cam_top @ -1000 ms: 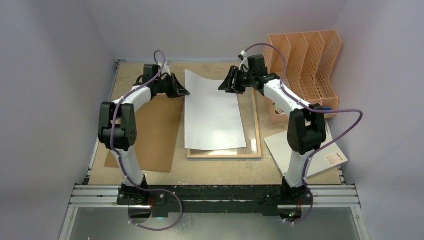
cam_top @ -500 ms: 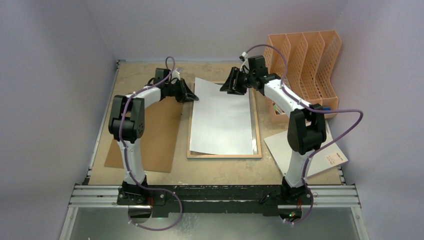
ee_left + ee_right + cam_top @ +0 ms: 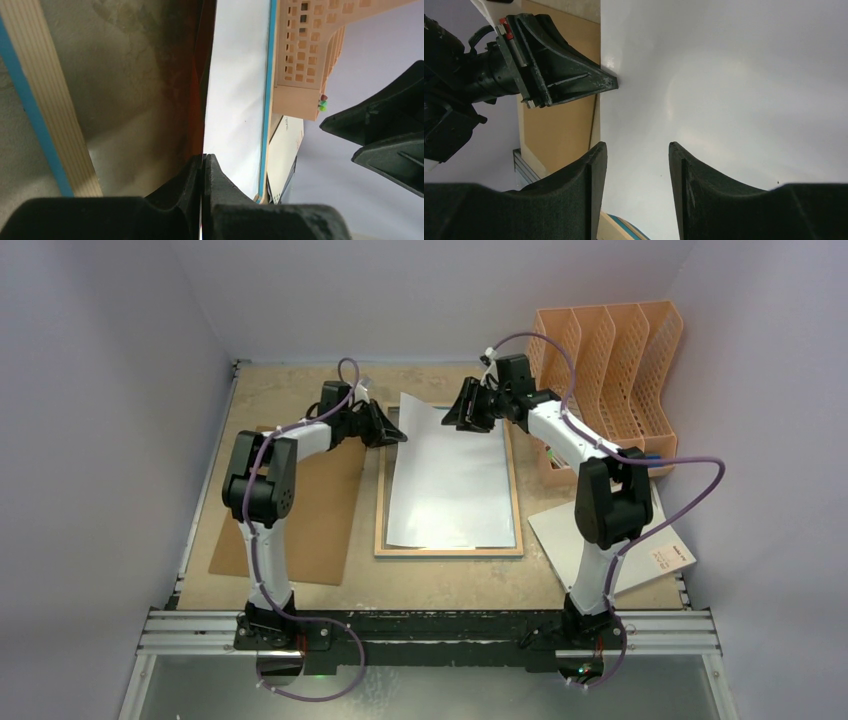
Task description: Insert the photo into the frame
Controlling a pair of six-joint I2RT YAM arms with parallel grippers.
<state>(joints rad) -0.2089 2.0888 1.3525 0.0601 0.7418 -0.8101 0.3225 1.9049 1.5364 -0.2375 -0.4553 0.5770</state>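
While the photo (image 3: 450,485) is lying white back up over the frame (image 3: 515,540), the task is looking mostly done but not finished. The frame is resting rear side up on the counter (image 3: 280,390), with its pale wood rim showing along the near, left and right sides. The sheet is covering nearly the whole opening, and its near edge is sitting inside the near rail. Its far edge is looking slightly skewed and is reaching at or past the far rail, so I am judging it not yet seated flat. Probably left to do: squaring the far end, dropping it in, letting go. The backing board (image 3: 300,510) is lying beside the frame on the left, not fitted.

Left hand (image 3: 388,430) is clenching the photo's far left edge, fingers pressed together on the sheet in the wrist view. That arm is reaching forward and bending inward.

Right hand (image 3: 468,412) is hovering over the far edge with fingers parted and nothing between them. Whether they are touching the sheet I cannot tell. That arm is stretching forward, forearm angling in toward the centre.
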